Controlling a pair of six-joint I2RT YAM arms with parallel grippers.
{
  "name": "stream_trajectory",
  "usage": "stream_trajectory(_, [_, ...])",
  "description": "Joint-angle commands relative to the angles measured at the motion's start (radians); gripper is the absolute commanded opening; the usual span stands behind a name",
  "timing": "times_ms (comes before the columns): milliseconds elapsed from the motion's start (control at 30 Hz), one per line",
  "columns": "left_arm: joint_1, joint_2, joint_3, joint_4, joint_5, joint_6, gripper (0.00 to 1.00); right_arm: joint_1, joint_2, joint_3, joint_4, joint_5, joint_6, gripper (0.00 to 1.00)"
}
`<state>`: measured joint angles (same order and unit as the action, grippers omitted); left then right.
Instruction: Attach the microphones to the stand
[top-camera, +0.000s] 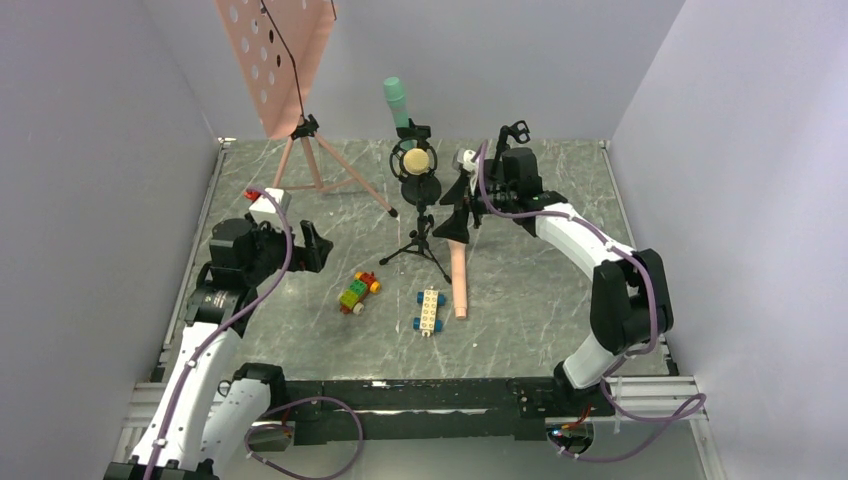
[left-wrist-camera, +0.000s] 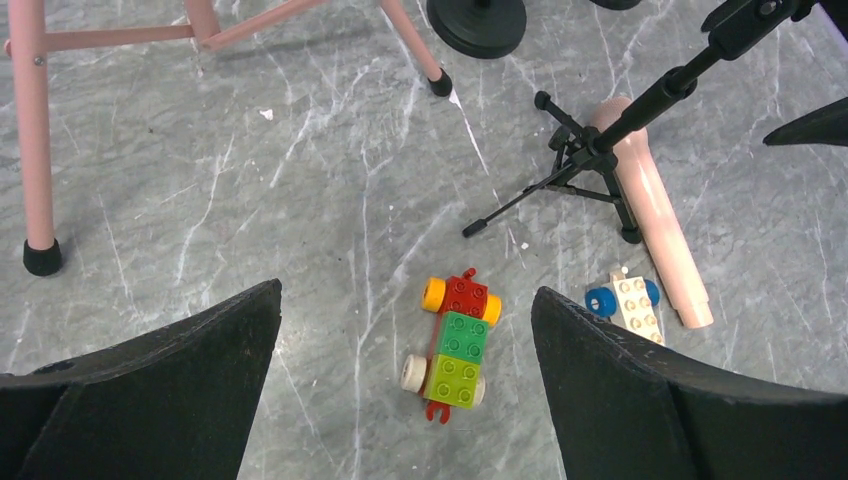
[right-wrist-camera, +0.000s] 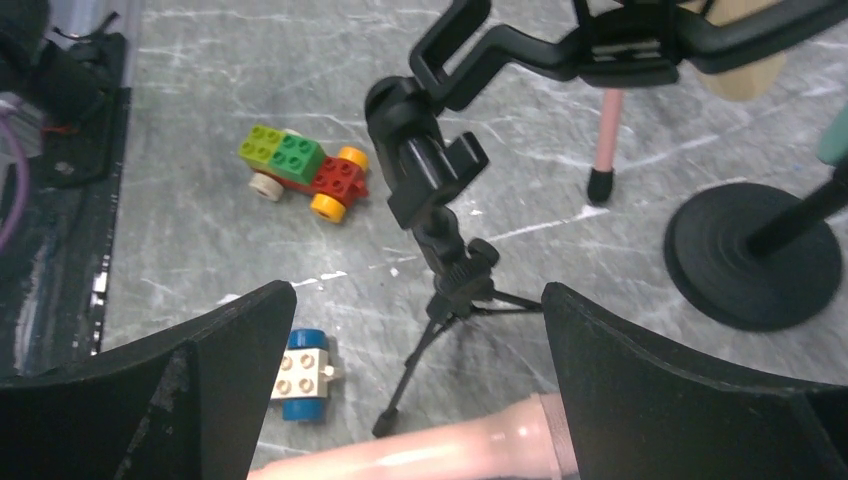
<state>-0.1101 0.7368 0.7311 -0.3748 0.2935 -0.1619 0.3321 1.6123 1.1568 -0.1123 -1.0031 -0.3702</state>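
Hovering above the salmon pink microphone (top-camera: 460, 285), which lies on the desk (top-camera: 540, 320) beside the tripod stand (top-camera: 420, 240), the right hand (right-wrist-camera: 420, 310) is spread apart, as is the left hand (left-wrist-camera: 405, 300). The mint green microphone (top-camera: 394, 98) and the tan-yellow microphone (top-camera: 415, 160) appear mounted. Next it likely moves in and clamps the stand.

I work over a dark grey tabletop (top-camera: 540, 300) patterned like marble, with thin white veins crossing it in every direction. Three plain walls of pale lavender-white box it in: a back wall (top-camera: 520, 70), a left wall (top-camera: 90, 180) and a right wall (top-camera: 740, 200), each rising straight from the table's edge. A silver metal rail (top-camera: 183, 290) runs along the left edge, and a slotted aluminium frame (top-camera: 650, 385) crosses the near edge. The light is soft and even, and shadows on the surface are faint.
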Motion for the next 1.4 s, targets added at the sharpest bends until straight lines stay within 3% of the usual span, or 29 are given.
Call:
stream_trajectory(0, [0.019, -0.004, 0.019, 0.059, 0.039, 0.007, 0.99, 0.018, 0.031, 0.046, 0.089, -0.105, 0.056, 1.00])
stream_trajectory(633, [0.026, 0.016, -0.002, 0.083, 0.088, 0.004, 0.99, 0.021, 0.128, 0.105, 0.034, -0.234, -0.128, 1.00])
stream_trajectory(867, [0.026, 0.043, -0.003, 0.081, 0.077, 0.005, 0.99, 0.025, 0.156, 0.130, 0.103, -0.234, -0.059, 0.98])
stream_trajectory(967, [0.026, 0.045, -0.005, 0.082, 0.075, 0.003, 0.99, 0.028, 0.145, 0.102, 0.192, -0.238, 0.013, 0.93])
stream_trajectory(1100, [0.027, 0.046, -0.006, 0.083, 0.076, 0.001, 0.99, 0.029, 0.132, 0.030, 0.392, -0.250, 0.177, 0.85])
stream_trajectory(1167, [0.027, 0.044, -0.006, 0.084, 0.075, 0.002, 0.99, 0.030, 0.134, -0.010, 0.555, -0.261, 0.342, 0.80])
stream_trajectory(1367, [0.027, 0.029, -0.008, 0.078, 0.070, 0.008, 0.99, 0.027, 0.216, -0.115, 1.337, -0.295, 0.910, 0.70])
